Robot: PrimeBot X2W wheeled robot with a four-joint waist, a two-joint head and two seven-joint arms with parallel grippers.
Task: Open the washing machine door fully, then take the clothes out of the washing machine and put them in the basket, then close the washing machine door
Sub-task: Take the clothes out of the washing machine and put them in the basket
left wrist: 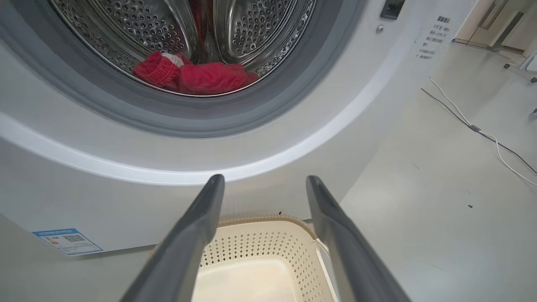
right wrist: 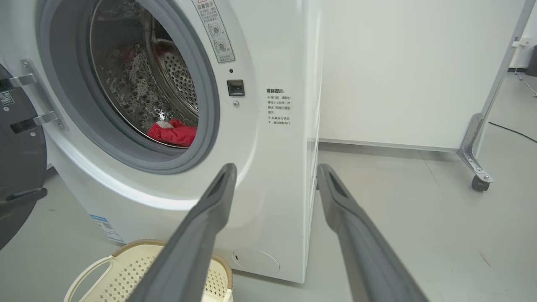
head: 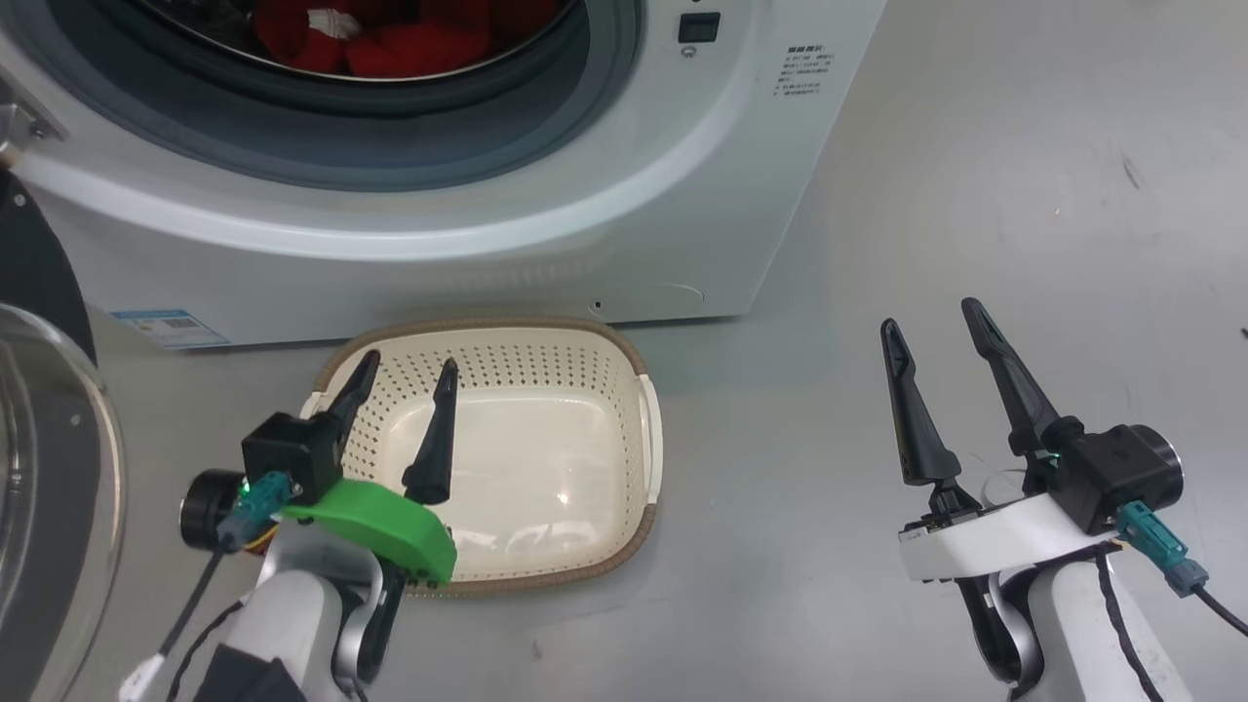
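1. Door's off the opening! The washing machine door hangs out at the far left, glass bowl facing the robot, and the mouth of the washing machine is wide open. Only the door's edge is in frame, so whether it has swung to its full limit is hard to call, but it looks open enough to reach in.

2. Nothing is unloaded yet. The clothes, a red bundle with a flash of white, lie at the bottom of the steel drum, just behind the grey seal.

3. The basket sits on the floor right in front of the machine, below the opening, with nothing in it. Good spot for a drop.

4. So by my reckoning step one is done or nearly so. The reach in, the grab, the transfer to the basket and the closing of the door are all to come.

5. The left gripper has its fingers spread wide and holds nothing. It hovers above the basket's left side, pointing up toward the drum, and touches neither basket nor machine.

6. The right gripper is also spread wide and empty. It hangs over bare floor, well apart from the basket on its left, off the machine's front corner.
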